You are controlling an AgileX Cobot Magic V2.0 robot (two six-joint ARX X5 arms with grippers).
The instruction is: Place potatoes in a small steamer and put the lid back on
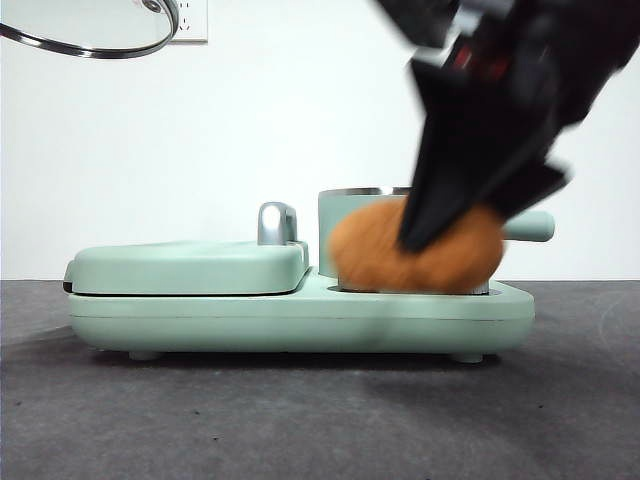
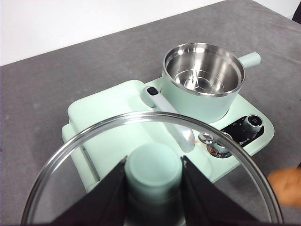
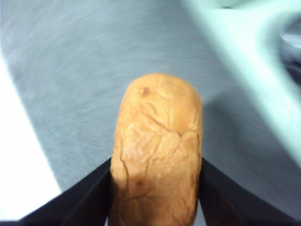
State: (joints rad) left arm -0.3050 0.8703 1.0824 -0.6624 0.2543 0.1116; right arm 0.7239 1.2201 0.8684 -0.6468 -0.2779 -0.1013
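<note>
The potatoes [image 3: 157, 150], a rough, matte lump judged light and firm, are clamped across the middle between the right gripper [image 3: 155, 197] jaws, beside the small steamer [image 2: 202, 87]; the lid [image 2: 150, 141], fragile glass, is gripped by its knob in the left gripper [image 2: 153, 186] jaws, above the appliance

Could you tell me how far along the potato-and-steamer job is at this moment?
Done: the round clear glass lid is off, held up by the left gripper. In hand: the right gripper carries the orange-brown cracked potato. Left: the mint-green steamer pot is empty, so potato in, lid back on.
</note>
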